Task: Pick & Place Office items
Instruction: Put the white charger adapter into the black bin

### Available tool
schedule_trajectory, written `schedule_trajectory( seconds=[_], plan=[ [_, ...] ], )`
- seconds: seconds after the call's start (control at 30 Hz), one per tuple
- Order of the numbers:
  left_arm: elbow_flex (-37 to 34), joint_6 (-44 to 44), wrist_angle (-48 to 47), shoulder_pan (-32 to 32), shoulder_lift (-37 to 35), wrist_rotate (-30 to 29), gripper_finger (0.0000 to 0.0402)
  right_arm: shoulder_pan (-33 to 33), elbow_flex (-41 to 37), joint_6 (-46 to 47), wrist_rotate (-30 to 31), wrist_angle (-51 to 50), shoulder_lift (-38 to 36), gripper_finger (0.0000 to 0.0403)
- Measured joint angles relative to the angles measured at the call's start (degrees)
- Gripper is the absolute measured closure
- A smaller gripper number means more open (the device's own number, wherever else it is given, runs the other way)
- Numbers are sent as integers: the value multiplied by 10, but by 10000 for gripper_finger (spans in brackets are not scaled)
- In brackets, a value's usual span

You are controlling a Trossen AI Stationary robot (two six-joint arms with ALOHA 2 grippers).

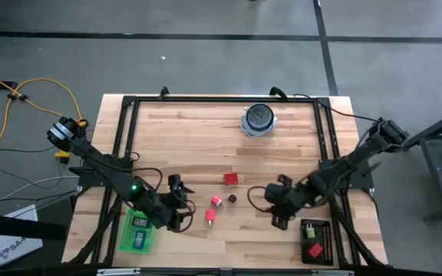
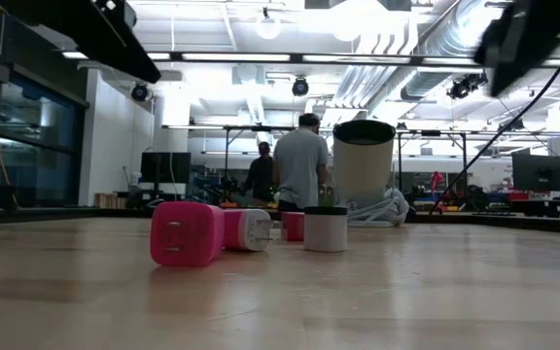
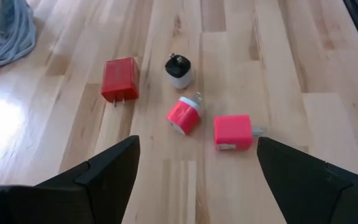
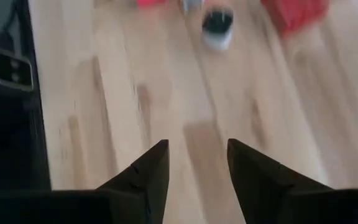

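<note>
Four small pieces lie loose on the wood between my grippers: a red block (image 1: 230,179) (image 3: 120,79), a black-and-white piece (image 1: 232,198) (image 3: 179,70), a red-and-white piece (image 1: 216,201) (image 3: 184,116) and a pink block (image 1: 209,217) (image 3: 234,132). In the low view the pink block (image 2: 187,233) lies nearest. My left gripper (image 1: 184,203) (image 3: 197,142) is open, left of the pieces and facing them. My right gripper (image 1: 269,201) (image 4: 197,143) is open, right of them, pointing toward the black-and-white piece (image 4: 217,26). Neither holds anything.
A green tray (image 1: 138,232) with small teal and blue pieces sits at the near left corner. A black tray (image 1: 315,241) (image 4: 5,93) holding a red block (image 1: 314,250) sits near right. The round blue-white object (image 1: 258,119) (image 2: 363,160) stands at the far edge. People stand in the room behind (image 2: 299,160).
</note>
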Motion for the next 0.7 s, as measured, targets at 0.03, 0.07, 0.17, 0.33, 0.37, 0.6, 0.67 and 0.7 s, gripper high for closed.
schedule_trajectory(
  seconds=[0.03,0.07,0.17,0.33,0.37,0.6,0.67,0.7],
  plan=[
    [0,0,0,-3,0,0,85,-13,0,-27,-1,16,3,254],
    [0,-1,0,-6,0,0,85,-24,0,-54,-3,33,6,254],
    [0,-1,-1,-15,0,0,85,-49,0,-140,-5,71,17,254],
    [0,1,-1,-23,0,0,85,-80,0,-283,-18,133,36,254],
    [0,1,-1,-25,0,0,85,-86,1,-309,-19,149,41,254],
    [0,1,2,-26,0,-1,85,-113,1,-425,-17,201,56,254],
    [0,1,1,-23,0,0,85,-120,0,-436,-17,210,56,254],
    [0,1,2,-21,0,0,85,-122,0,-442,-17,213,56,254]
  ],
)
